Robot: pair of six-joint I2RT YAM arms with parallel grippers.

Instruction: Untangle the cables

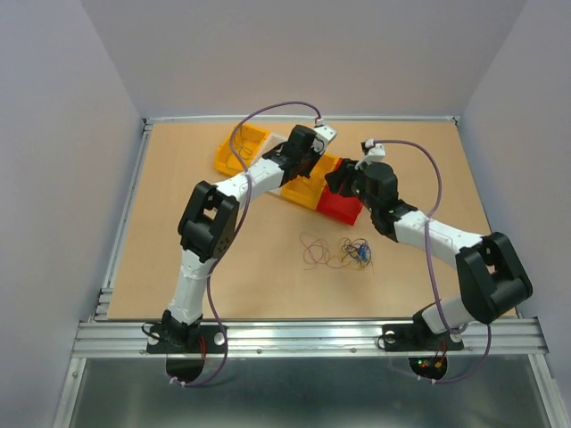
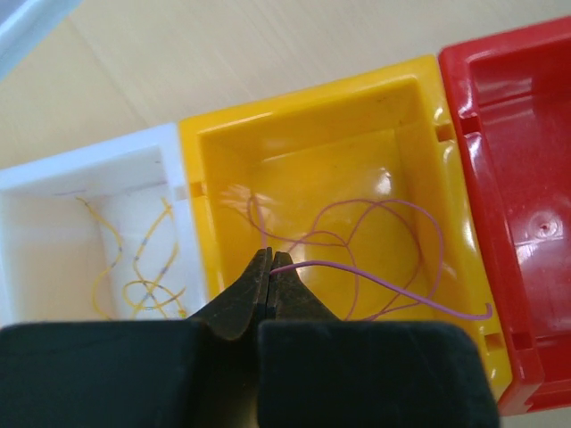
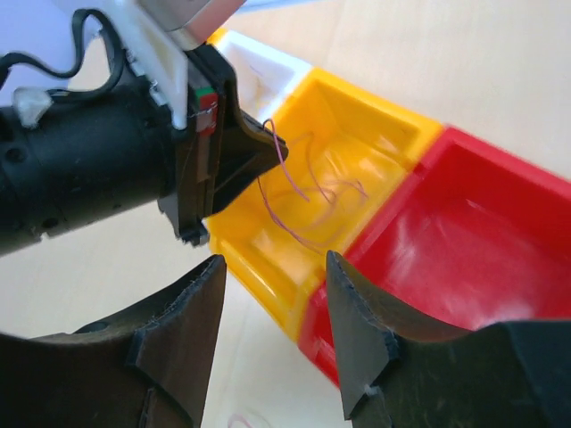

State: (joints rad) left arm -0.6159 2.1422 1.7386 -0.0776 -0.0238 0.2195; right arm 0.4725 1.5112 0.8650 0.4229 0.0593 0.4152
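Observation:
The cables lie in a loose bunch (image 1: 343, 252) of red, orange and blue wires on the table, in front of the bins. My left gripper (image 2: 270, 261) is shut on one thin purple wire (image 2: 387, 284), which loops down into the yellow bin (image 2: 312, 107). The right wrist view shows the same left gripper (image 3: 260, 153) above that bin (image 3: 268, 272), with the purple wire (image 3: 284, 165) hanging from its tips. My right gripper (image 3: 275, 266) stands open and holds nothing, hovering over the corner where the yellow and red bins meet. From above, both grippers (image 1: 303, 165) (image 1: 339, 181) are over the bins.
A red bin (image 2: 513, 152) sits right of the yellow one, a white bin (image 2: 80, 169) left of it with yellow wires (image 2: 147, 287) inside. A second yellow bin (image 1: 241, 147) stands farther back left. Grey walls close in the table on three sides.

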